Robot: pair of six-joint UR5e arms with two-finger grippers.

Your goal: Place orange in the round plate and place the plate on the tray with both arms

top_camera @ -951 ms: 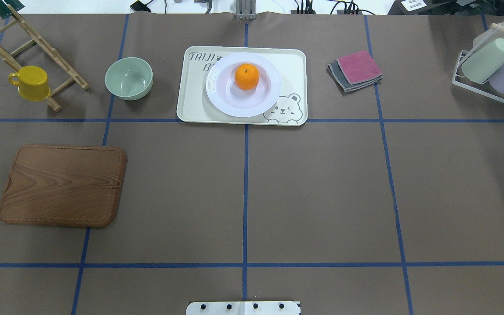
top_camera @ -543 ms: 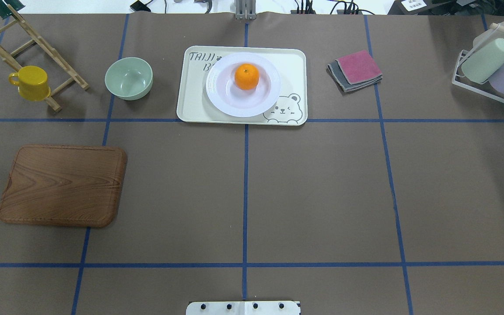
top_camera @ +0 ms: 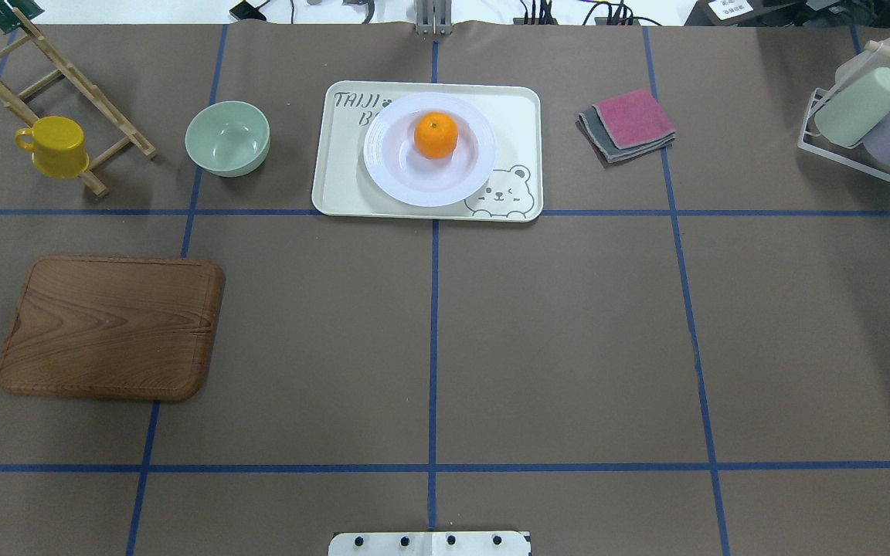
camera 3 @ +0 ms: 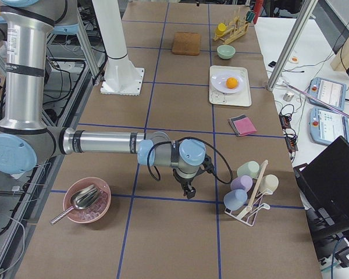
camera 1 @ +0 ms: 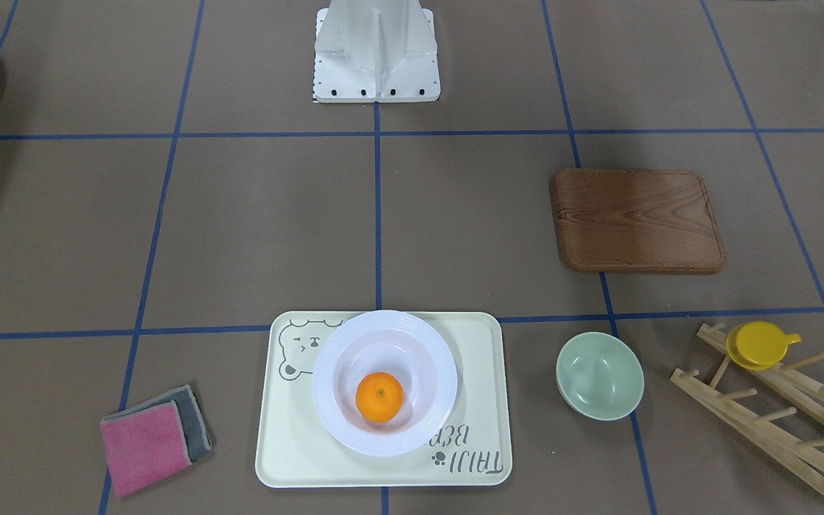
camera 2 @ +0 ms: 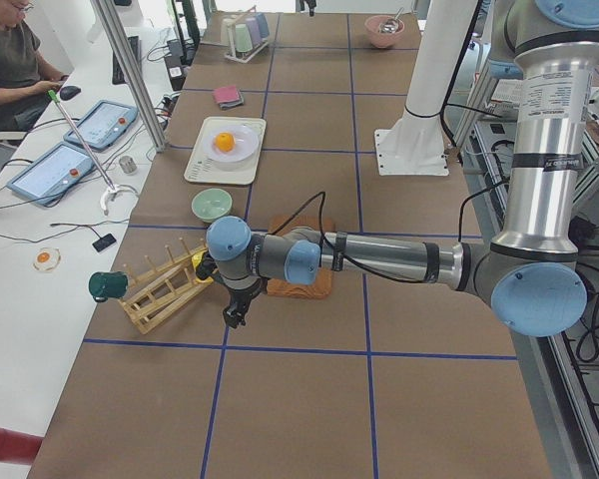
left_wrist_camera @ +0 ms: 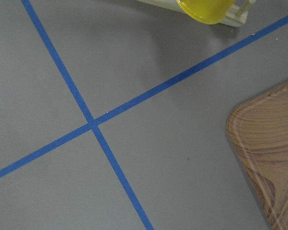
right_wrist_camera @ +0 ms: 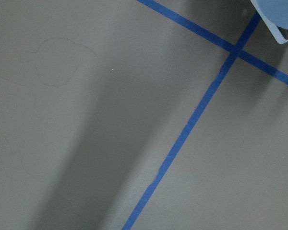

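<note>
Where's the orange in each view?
Front-facing: orange bottom centre.
Overhead: orange upper centre.
Exterior left: orange upper left, far.
Exterior right: orange upper right, far.
Left wrist: not in it.
Right wrist: not in it.
Shared landmark: the tray under the round plate.

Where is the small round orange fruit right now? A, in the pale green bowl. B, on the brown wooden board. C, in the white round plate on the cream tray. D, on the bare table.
C: the small round orange fruit sits in the white round ridged plate, which rests on the cream rectangular tray.
</note>
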